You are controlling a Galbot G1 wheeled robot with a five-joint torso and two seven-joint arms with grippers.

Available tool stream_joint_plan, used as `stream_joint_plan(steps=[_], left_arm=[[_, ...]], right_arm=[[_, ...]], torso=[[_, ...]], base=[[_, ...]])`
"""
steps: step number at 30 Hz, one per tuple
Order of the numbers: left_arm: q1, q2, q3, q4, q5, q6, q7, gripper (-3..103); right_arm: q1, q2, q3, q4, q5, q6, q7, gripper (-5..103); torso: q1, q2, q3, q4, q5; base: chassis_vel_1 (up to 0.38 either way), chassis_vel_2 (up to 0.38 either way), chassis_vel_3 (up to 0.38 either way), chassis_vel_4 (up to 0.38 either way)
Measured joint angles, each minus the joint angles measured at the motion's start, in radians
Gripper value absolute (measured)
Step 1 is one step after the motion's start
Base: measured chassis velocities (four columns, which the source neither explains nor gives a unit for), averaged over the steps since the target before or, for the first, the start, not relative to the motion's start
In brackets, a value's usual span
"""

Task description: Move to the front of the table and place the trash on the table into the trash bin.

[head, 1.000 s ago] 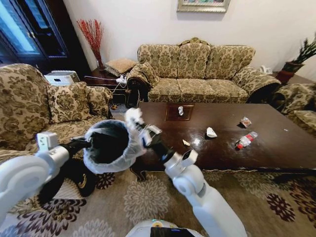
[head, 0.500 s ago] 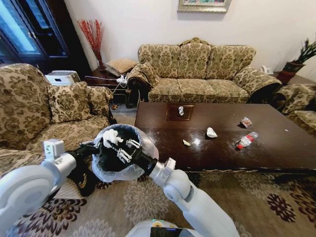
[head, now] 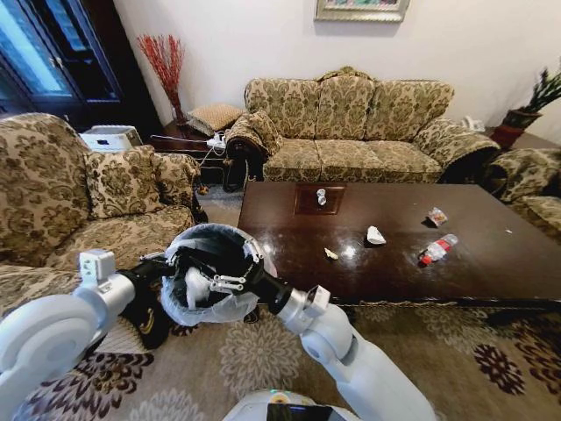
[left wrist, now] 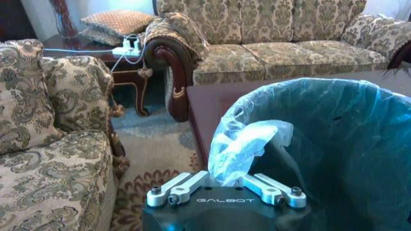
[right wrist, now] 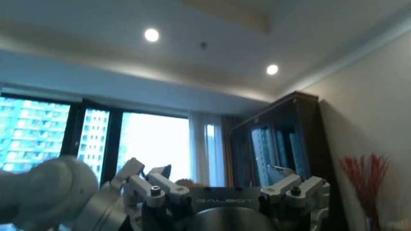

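Observation:
My left gripper [head: 162,260] [left wrist: 224,185] is shut on the bag-lined rim of the black trash bin [head: 210,239] [left wrist: 334,139], holding it off the floor at the left end of the dark table [head: 491,263]. My right gripper [head: 216,281] [right wrist: 222,190] reaches over the bin's mouth, open, its fingers spread with nothing between them. A white tissue [head: 194,288] lies inside the bin. On the table lie a crumpled tissue [head: 375,235], a small scrap [head: 330,253], a clear bottle [head: 436,249] with a red cap, a red-white wrapper [head: 436,217] and a small cup [head: 321,197].
A patterned armchair [head: 53,193] stands close on the left, a long sofa [head: 351,123] behind the table and another seat [head: 530,189] at the right. A side table [left wrist: 125,53] with cables sits in the corner. Patterned carpet [head: 263,351] covers the floor.
My right gripper carried a white tissue from the bin's far right rim over the mouth, dipped lower and opened. The tissue now lies in the bin. The left arm barely moved.

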Motion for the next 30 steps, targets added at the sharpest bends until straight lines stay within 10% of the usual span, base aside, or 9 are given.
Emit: stream_joint_plan(steps=[13, 30], left_arm=[[-0.023, -0.032, 0.037, 0.063, 0.042, -0.013, 0.016, 2], [-0.019, -0.080, 0.070, 0.030, 0.071, -0.022, 0.040, 2]], right_arm=[[-0.296, -0.002, 0.493, -0.161, -0.035, -0.022, 0.350, 100], [-0.039, 0.117, 0.464, -0.755, -0.130, 0.093, 0.344, 100]], torso=[[0.000, 0.000, 0.000, -0.0003, 0.0000], [0.000, 0.000, 0.000, -0.0001, 0.0006]], base=[[0.000, 0.000, 0.000, 0.000], [-0.049, -0.048, 0.057, 0.054]])
